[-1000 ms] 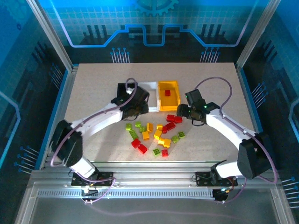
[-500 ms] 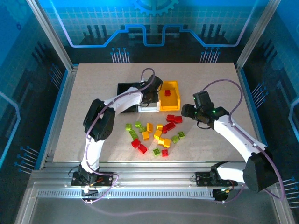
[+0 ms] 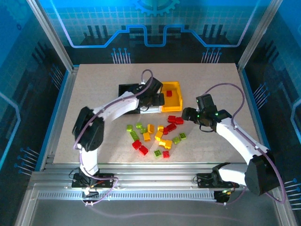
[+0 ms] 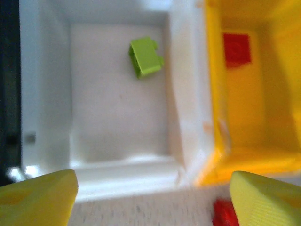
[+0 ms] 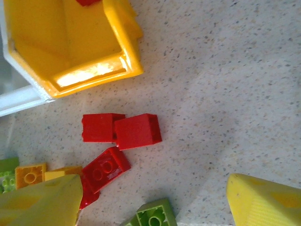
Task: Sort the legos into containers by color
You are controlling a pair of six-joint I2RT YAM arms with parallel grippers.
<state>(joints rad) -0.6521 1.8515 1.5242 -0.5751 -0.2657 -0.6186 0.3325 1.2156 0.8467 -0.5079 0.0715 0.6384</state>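
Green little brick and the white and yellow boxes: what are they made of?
The small lime-green brick looks like hard moulded plastic: smooth faces, crisp edges. The white rectangular bin and yellow-orange rectangular bin also look plastic, with thin walls and shiny glints on their rims.

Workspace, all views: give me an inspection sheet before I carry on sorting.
Surface: speckled beige table, no spills seen.
Job's things: white bin holds one green brick; yellow bin holds one red brick; black bin partly behind the left arm; loose bricks, red, orange and green, piled mid-table.
Clutter: nothing seen.
Grippers: left gripper open above the white bin; right gripper open above red bricks; both empty.
Cables: purple cable loops over each arm, clear of the bricks.
Surroundings: blue enclosure panels, aluminium frame.
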